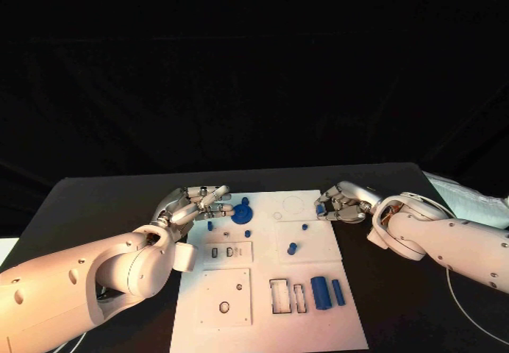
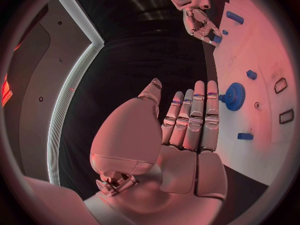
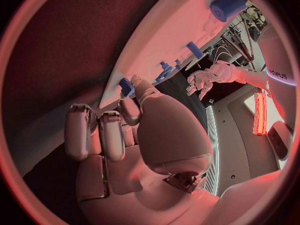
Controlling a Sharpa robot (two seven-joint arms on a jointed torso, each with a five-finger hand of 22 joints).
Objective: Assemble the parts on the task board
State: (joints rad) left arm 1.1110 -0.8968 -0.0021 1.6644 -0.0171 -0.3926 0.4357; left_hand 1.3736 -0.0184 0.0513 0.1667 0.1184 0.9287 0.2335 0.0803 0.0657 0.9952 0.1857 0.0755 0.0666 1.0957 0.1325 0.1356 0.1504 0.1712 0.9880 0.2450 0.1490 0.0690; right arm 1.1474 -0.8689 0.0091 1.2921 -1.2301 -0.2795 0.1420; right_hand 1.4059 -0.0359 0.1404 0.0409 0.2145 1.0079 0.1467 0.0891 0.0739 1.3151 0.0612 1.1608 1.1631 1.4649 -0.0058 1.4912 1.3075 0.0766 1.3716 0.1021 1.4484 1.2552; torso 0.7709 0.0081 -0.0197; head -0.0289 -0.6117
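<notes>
Head view has the right hand (image 1: 341, 204) at the white task board's (image 1: 307, 323) far right edge, pinching a small blue block (image 1: 321, 209). Left hand (image 1: 194, 204), fingers straight together, holds nothing beside the blue gear (image 1: 242, 215). Judging so, placement is underway; next, lower it into its slot.

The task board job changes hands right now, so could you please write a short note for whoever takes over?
Left hand: at the board's left edge near the blue gear, fingers straight and together, holding nothing.
Right hand: at the board's right edge, pinching a small blue part.
Task board: gear at its far end, small blue pieces in the middle, a thick blue cylinder and a thin blue bar beside two empty rectangular slots.
Done: cannot tell what is seated.
Left: place the held part, then the loose ones.
</notes>
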